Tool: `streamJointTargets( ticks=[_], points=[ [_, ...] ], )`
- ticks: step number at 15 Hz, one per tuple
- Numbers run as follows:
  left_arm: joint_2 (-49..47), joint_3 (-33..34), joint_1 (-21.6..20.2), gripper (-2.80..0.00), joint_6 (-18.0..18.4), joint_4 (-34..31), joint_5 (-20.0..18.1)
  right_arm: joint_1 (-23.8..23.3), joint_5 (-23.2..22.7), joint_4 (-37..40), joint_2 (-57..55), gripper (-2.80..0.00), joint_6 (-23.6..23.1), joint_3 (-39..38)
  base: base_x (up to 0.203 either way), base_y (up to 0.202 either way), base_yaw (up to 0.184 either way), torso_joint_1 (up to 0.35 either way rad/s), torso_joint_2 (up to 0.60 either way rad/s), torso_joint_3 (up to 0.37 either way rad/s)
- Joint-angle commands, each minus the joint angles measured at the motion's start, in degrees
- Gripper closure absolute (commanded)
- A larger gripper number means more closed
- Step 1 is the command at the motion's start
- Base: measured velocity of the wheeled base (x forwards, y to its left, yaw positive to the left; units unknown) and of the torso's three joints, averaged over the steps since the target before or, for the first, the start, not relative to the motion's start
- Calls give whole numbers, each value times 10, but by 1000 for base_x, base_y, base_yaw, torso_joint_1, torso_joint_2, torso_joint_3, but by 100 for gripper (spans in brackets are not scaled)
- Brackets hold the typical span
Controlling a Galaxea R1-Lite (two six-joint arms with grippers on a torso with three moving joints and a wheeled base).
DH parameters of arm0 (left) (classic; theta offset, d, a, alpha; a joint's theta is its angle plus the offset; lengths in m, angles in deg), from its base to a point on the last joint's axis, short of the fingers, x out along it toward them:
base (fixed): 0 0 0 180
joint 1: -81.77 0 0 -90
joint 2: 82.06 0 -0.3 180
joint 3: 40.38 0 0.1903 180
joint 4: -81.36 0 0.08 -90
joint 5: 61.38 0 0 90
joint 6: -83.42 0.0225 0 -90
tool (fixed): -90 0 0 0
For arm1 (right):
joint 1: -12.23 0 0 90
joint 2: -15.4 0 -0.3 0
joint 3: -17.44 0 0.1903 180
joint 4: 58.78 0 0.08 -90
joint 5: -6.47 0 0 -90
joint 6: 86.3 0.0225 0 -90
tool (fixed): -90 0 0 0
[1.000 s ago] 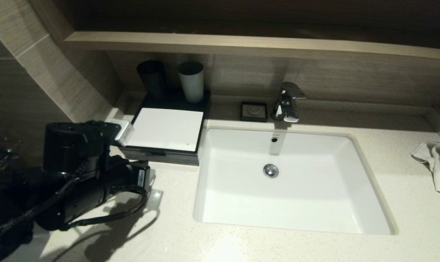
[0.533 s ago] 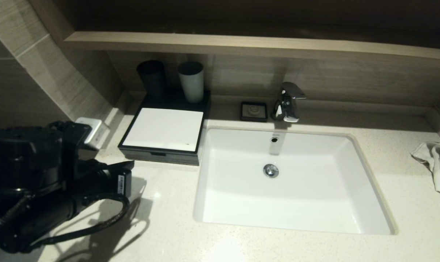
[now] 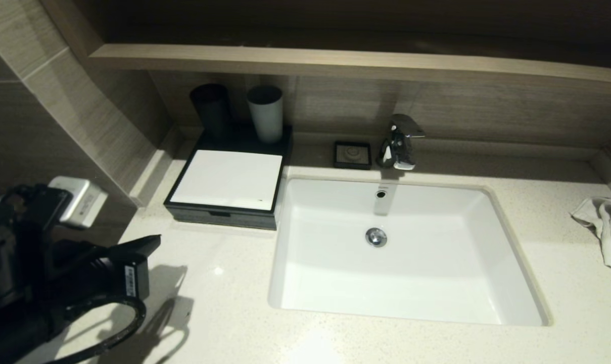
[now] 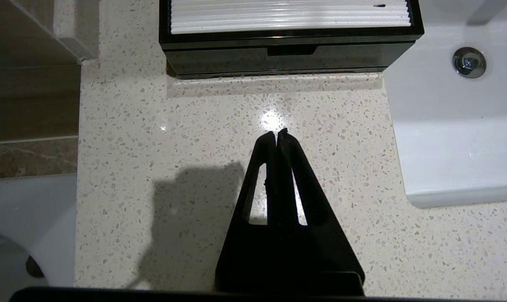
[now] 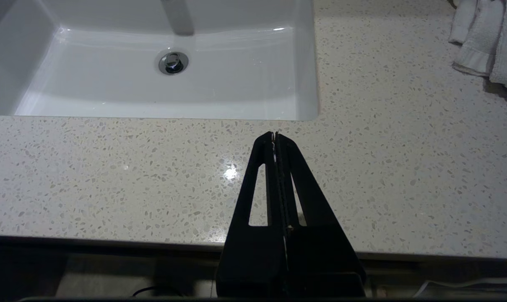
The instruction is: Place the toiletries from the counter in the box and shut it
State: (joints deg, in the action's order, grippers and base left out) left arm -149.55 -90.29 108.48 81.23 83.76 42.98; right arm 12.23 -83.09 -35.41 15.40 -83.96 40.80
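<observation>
The low black box (image 3: 224,216) with its white top panel stands at the back left of the cream speckled counter (image 3: 224,293), with its notched front drawer pushed in flush. It also shows in the left wrist view (image 4: 291,56). No translucent packets are in view on the counter. My left gripper (image 3: 153,240) is shut and empty, over bare counter in front of and left of the box; the left wrist view shows its tips (image 4: 277,133) pressed together. My right gripper (image 5: 274,135) is shut and empty, above the counter's near edge in front of the sink, out of the head view.
The white sink basin (image 3: 507,263) fills the middle, with a chrome faucet (image 3: 398,141) behind it. A dark cup (image 3: 210,108) and a grey cup (image 3: 266,114) stand on the back of the box. A small black square dish (image 3: 353,154) sits by the faucet. A white towel (image 3: 608,232) lies at the right.
My left arm has drawn back from the box's front left corner, toward the left and the counter's near edge. The box has not moved.
</observation>
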Motion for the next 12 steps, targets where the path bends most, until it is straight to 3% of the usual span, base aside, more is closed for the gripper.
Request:
streamJointTargets(
  ticks=[1,12],
  points=[
    [32,18,1,0,-1,2,1,0,0,0,0,0,0,0,0,0,0,0,0,0],
    [48,55,0,0,-9,4,1,-1,0,0,0,0,0,0,0,0,0,0,0,0]
  ],
)
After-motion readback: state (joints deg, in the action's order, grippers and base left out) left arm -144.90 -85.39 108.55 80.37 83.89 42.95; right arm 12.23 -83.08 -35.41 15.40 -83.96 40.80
